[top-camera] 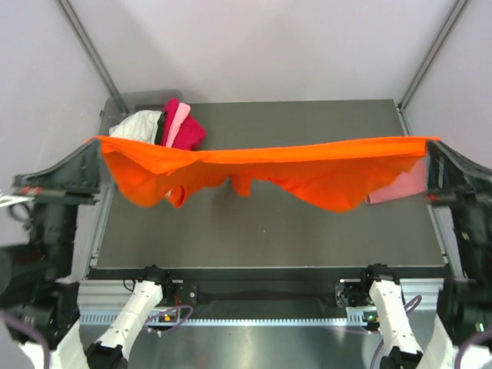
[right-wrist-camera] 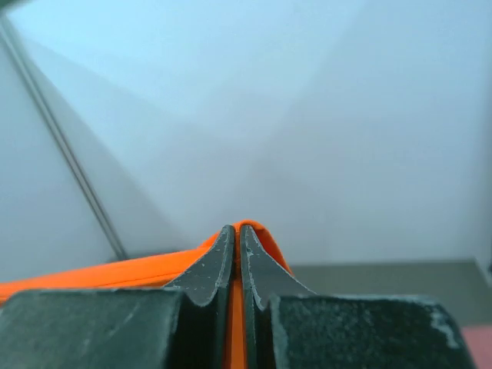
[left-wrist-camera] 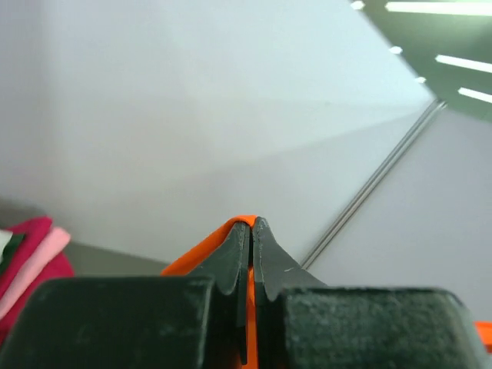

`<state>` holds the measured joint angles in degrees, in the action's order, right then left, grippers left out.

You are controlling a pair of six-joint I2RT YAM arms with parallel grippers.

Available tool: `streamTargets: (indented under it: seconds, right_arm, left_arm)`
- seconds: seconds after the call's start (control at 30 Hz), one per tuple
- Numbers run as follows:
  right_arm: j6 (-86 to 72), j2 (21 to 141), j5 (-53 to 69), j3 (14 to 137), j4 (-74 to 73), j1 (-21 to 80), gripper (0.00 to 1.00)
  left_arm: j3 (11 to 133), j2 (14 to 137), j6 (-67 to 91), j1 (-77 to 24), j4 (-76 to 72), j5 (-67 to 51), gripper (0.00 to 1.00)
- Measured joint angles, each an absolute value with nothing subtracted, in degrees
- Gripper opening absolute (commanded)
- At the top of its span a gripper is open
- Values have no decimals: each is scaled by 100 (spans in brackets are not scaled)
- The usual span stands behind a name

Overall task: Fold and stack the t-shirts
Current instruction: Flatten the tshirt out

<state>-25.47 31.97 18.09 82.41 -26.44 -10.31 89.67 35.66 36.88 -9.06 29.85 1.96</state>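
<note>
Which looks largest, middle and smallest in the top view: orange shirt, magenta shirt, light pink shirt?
1. orange shirt, though held up nearer the camera.
2. magenta shirt.
3. light pink shirt, only a strip showing.

Dark bench point(top-camera: 269, 223), cloth lying at two spots.
Far left corner: a white shirt point(top-camera: 138, 124), a dark green shirt point(top-camera: 161, 127), a light pink shirt point(top-camera: 178, 119) and a magenta shirt point(top-camera: 190, 133) heaped together, in the grey bin point(top-camera: 142, 96); right edge: a salmon-pink shirt point(top-camera: 400, 187) lying flat, partly hidden.

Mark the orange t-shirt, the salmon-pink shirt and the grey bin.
orange t-shirt point(top-camera: 307, 173), top view, sagging middle.
salmon-pink shirt point(top-camera: 406, 187), top view, exposed corner.
grey bin point(top-camera: 142, 98), top view, far rim.
</note>
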Motion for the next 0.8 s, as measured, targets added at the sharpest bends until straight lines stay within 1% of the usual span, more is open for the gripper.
streamTargets:
  seconds: [0.1,0.2,0.27,0.37,0.47,0.53,0.6,0.7,0.8]
  right_arm:
    - [-2545,3048,1634,9118,-2626,-1031,0]
    - [-2543,3041,1492,9810,-2648,-1033,0]
    - [-2547,3087,1444,10169,-2711,-1033,0]
    - [-2563,3332,1500,10514,-2751,-1033,0]
    - [-2633,3717,1708,10396,-2722,-1033,0]
    - [-2731,4125,1918,10025,-2613,-1033,0]
    - [-2816,4674,2064,9612,-2591,-1033,0]
    - [-2921,5778,2237,9334,-2652,-1031,0]
    - [-3074,6860,2445,9310,-2700,-1031,0]
  left_arm:
    - [9590,3564,3739,-906,2971,268,0]
    - [9800,3568,3763,-906,2961,318,0]
    - [9730,3607,3778,-906,2943,397,0]
    - [9282,3870,3813,-906,2814,464,0]
    - [8525,4466,3920,-906,2547,469,0]
    - [8095,5037,3986,-906,2443,456,0]
    - [7920,5732,4040,-906,2386,462,0]
    - [8145,6685,4038,-906,2370,462,0]
    - [9078,7566,3968,-906,2294,454,0]
